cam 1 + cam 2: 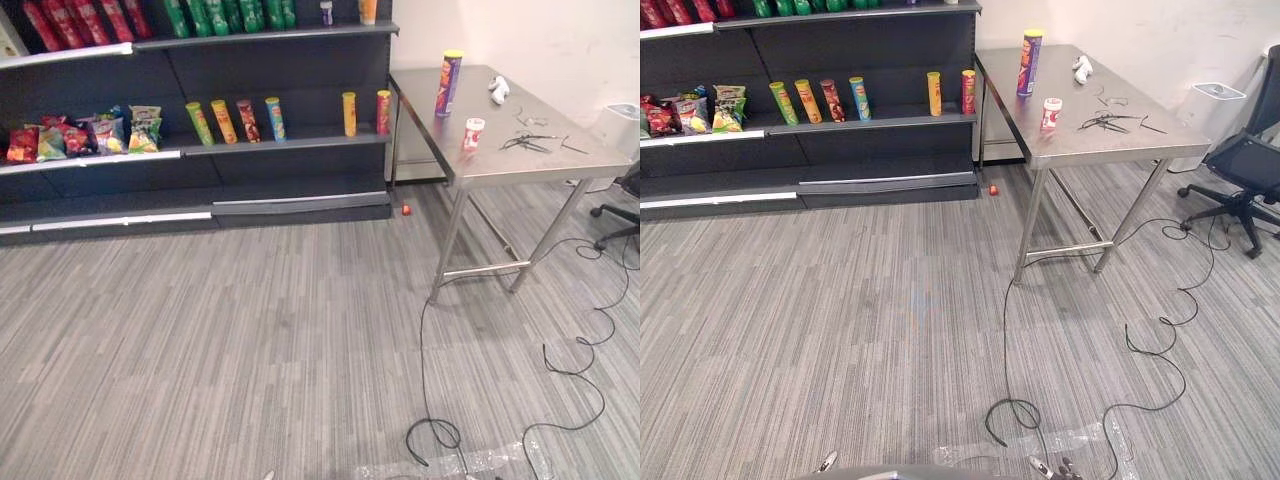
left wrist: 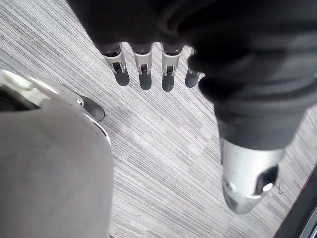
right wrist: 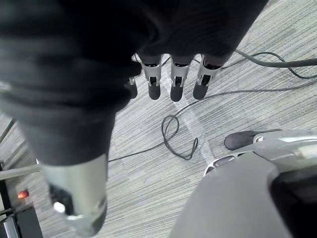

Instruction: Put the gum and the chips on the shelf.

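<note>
Currently a tall chips can (image 1: 448, 83) and a small gum bottle (image 1: 473, 133) stand upright on the steel table (image 1: 420, 95) beside the shelf (image 1: 300, 141). The left hand (image 2: 144, 74) and right hand (image 3: 177, 85) hang relaxed, empty.

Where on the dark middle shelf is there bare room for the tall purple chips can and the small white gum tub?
The widest bare patch of the dark metal middle shelf lies between the blue cylindrical can and the yellow cylindrical can. Its left end is crowded with colourful snack bags.
</note>
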`<state>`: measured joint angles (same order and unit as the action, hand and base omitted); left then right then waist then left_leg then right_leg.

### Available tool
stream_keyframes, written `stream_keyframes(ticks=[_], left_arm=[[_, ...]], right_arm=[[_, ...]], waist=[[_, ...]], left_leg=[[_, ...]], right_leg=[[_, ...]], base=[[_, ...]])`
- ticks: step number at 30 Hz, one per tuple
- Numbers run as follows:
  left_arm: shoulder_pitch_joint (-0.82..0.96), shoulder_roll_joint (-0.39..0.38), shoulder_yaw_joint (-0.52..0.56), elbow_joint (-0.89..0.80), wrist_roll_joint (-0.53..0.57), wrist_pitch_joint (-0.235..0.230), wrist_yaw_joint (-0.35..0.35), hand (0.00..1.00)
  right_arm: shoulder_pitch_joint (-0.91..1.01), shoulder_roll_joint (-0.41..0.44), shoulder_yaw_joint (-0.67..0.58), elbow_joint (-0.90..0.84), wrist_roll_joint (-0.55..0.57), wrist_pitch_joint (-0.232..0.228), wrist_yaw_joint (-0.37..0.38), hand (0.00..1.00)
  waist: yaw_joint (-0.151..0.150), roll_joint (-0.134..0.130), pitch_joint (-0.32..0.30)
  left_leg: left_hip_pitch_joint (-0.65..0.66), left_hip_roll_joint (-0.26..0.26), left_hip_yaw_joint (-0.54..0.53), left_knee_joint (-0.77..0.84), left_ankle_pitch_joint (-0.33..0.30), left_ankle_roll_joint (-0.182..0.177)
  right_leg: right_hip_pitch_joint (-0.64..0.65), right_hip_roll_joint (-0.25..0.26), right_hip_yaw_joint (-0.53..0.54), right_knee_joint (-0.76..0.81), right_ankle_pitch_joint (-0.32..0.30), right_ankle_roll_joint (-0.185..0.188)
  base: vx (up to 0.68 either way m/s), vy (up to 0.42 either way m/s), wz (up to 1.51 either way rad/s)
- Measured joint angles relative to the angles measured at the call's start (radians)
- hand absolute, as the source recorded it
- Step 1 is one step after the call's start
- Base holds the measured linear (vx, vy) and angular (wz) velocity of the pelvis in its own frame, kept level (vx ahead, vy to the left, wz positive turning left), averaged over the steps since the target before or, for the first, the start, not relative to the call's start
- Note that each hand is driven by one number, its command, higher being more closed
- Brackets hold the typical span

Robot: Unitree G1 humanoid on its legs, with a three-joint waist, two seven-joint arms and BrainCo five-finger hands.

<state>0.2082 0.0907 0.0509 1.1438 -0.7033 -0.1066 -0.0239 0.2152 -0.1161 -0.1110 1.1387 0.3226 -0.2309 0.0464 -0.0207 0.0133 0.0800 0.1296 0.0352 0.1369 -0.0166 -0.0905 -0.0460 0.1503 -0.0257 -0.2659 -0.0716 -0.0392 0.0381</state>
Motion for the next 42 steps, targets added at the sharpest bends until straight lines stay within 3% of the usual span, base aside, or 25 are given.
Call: stream_keyframes(ticks=[9, 14, 24, 29, 37, 39, 41, 42], left_arm=[[-0.022, 0.000, 0.006, 0.006, 0.005, 0.002, 0.045, 0.00], [-0.028, 0.000, 0.005, 0.007, 0.009, 0.009, 0.057, 0.00], [-0.028, -0.004, 0.004, 0.008, 0.011, 0.005, 0.096, 0.00], [-0.027, -0.004, 0.003, 0.009, 0.011, 0.000, 0.098, 0.00], [-0.029, 0.001, 0.005, 0.009, 0.010, -0.002, 0.097, 0.00], [-0.042, 0.006, 0.016, 0.008, 0.008, -0.001, 0.095, 0.00], [-0.054, 0.024, 0.023, -0.001, -0.002, 0.000, 0.086, 0.00], [-0.056, 0.029, 0.033, -0.013, -0.030, 0.002, 0.078, 0.00]], right_arm=[[-0.018, 0.005, -0.002, 0.000, 0.002, 0.005, -0.021, 0.00], [-0.017, 0.007, -0.001, 0.000, -0.002, -0.030, -0.030, 0.00], [-0.017, 0.012, 0.000, -0.001, 0.041, -0.038, -0.057, 0.00], [-0.015, 0.022, 0.003, 0.000, 0.018, -0.104, -0.126, 0.00], [-0.027, 0.023, 0.000, -0.002, 0.022, -0.060, -0.112, 0.00], [-0.042, 0.028, 0.000, -0.001, 0.033, -0.059, -0.094, 0.00], [-0.066, 0.038, 0.003, -0.001, 0.032, -0.063, -0.083, 0.00], [-0.074, 0.039, 0.006, -0.004, 0.031, -0.070, -0.084, 0.00]], waist=[[-0.001, -0.007, 0.037], [-0.001, -0.004, 0.042], [-0.001, 0.000, 0.049], [0.000, -0.001, 0.049], [0.000, -0.012, 0.063], [0.000, -0.024, 0.086], [0.002, -0.042, 0.117], [0.004, -0.052, 0.140]], left_leg=[[0.033, 0.000, 0.023, -0.016, -0.007, -0.012], [0.034, 0.003, 0.029, -0.016, -0.007, -0.012], [0.049, 0.007, 0.037, -0.017, -0.007, -0.011], [0.048, 0.007, 0.036, -0.020, -0.007, -0.011], [0.045, 0.007, 0.020, -0.014, -0.007, -0.011], [0.003, 0.008, 0.022, 0.070, -0.026, -0.037], [-0.085, 0.013, 0.048, 0.255, -0.038, -0.049], [-0.179, 0.040, 0.067, 0.458, -0.037, -0.049]], right_leg=[[0.034, 0.003, 0.000, -0.031, 0.000, 0.018], [0.035, 0.005, 0.001, -0.031, -0.004, 0.024], [0.048, 0.008, 0.001, -0.031, -0.004, 0.023], [0.046, 0.009, -0.002, -0.032, 0.000, 0.017], [0.050, 0.008, -0.025, -0.029, 0.000, 0.016], [0.025, -0.007, -0.027, 0.023, -0.028, -0.002], [-0.007, -0.033, -0.023, 0.092, -0.075, -0.011], [-0.014, -0.038, -0.015, 0.123, -0.097, -0.025]], base=[[0.02, -0.001, -0.03], [-0.01, -0.003, 0.00], [-0.03, -0.009, -0.01], [0.00, 0.000, 0.00], [0.00, 0.000, 0.05], [-0.05, -0.002, 0.07], [-0.11, -0.019, 0.02], [-0.11, -0.037, -0.07]])
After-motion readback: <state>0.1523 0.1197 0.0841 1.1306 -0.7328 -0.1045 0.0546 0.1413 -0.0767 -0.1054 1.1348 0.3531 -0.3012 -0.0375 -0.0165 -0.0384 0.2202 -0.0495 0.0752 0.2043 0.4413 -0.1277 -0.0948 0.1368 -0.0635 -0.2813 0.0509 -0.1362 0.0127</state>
